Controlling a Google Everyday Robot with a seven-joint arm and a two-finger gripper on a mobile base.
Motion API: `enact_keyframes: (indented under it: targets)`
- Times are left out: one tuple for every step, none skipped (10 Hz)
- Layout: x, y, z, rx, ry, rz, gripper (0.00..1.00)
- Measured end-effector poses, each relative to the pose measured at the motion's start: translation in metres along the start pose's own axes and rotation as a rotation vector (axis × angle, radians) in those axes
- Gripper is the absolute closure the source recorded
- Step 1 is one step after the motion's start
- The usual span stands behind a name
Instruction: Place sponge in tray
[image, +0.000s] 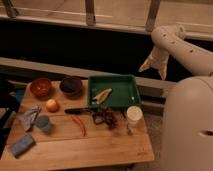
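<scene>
Lying on the wooden worktop, far down and to the left of the end effector, the small blue-grey rectangular soft sponge is not yet picked. The dark green rectangular plastic tray sits nearer, below-left of it. The end effector hangs high at right, released, carrying nothing. I judge the whole task is left.

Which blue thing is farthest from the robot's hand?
The sponge, the flat block at the table's front left corner. The rag and cup lie nearer the gripper, raised beyond the tray.
</scene>
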Motion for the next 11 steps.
enact_keyframes:
  targets:
    - [0.007, 0.018, -0.002, -0.020, 0.009, -0.027, 0.20]
    - [0.014, 0.034, -0.005, -0.038, 0.018, -0.051, 0.20]
    - [0.022, 0.048, -0.008, -0.055, 0.026, -0.073, 0.20]
    - [0.035, 0.073, -0.013, -0.079, 0.035, -0.115, 0.20]
    - [0.045, 0.092, -0.016, -0.097, 0.040, -0.148, 0.20]
    - [0.063, 0.120, -0.024, -0.123, 0.045, -0.201, 0.20]
    - [0.082, 0.144, -0.033, -0.148, 0.047, -0.252, 0.20]
    - [0.103, 0.164, -0.044, -0.172, 0.048, -0.303, 0.20]
    - [0.127, 0.183, -0.055, -0.197, 0.051, -0.360, 0.20]
    - [0.149, 0.198, -0.065, -0.221, 0.056, -0.414, 0.20]
    - [0.173, 0.213, -0.077, -0.252, 0.059, -0.473, 0.20]
